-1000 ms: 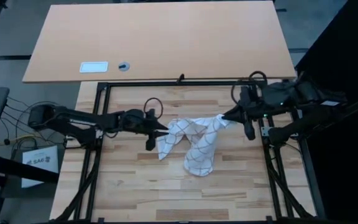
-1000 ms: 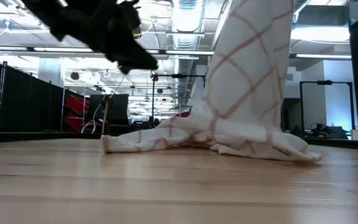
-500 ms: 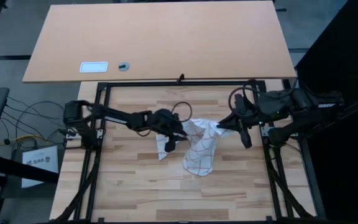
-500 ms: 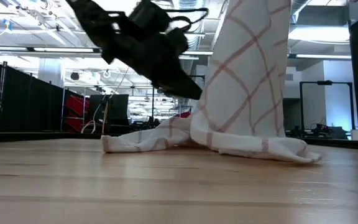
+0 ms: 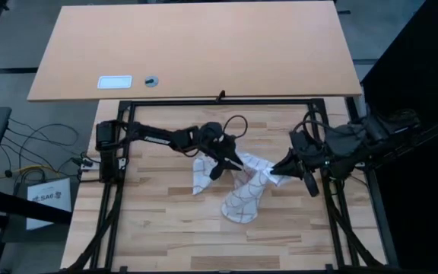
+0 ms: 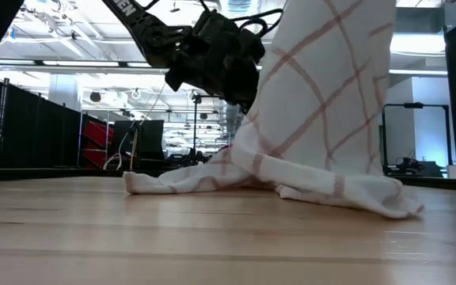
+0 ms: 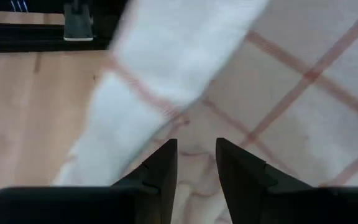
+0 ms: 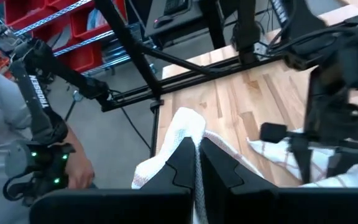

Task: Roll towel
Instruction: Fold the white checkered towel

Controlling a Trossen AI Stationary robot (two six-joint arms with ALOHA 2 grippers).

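Note:
The white towel with reddish-brown check lines [image 5: 242, 194] is lifted at one end, and its lower folds [image 6: 291, 184] rest crumpled on the wooden table. My right gripper [image 5: 278, 169] is shut on its raised end on the table's right side. My left gripper [image 5: 234, 162] is open, with its fingertips right at the hanging cloth [image 7: 291, 74] from the left. In the low view the left gripper [image 6: 240, 91] is up against the raised cloth [image 6: 323, 103]. My right gripper pinches a raised edge of the towel [image 8: 188, 127] between its two fingers, coming from the table's right, slanting down. The cloth hangs slack below the hold and its lower part lies on the table. I cannot tell whether my left gripper touches the cloth.
A black frame [image 5: 204, 102] rails the wooden table. Beyond the far edge stands a light-brown desk with a white card [image 5: 115, 81] and a small dark object [image 5: 151, 81]. A person's hand and grey sleeve [image 8: 73, 168] show beside the table in the right wrist view.
My left gripper has gone toward the table's right edge, up to the hanging towel. My right gripper has gone toward the near edge with the towel's raised end. The hanging part has followed it, while the crumpled folds have stayed on the table.

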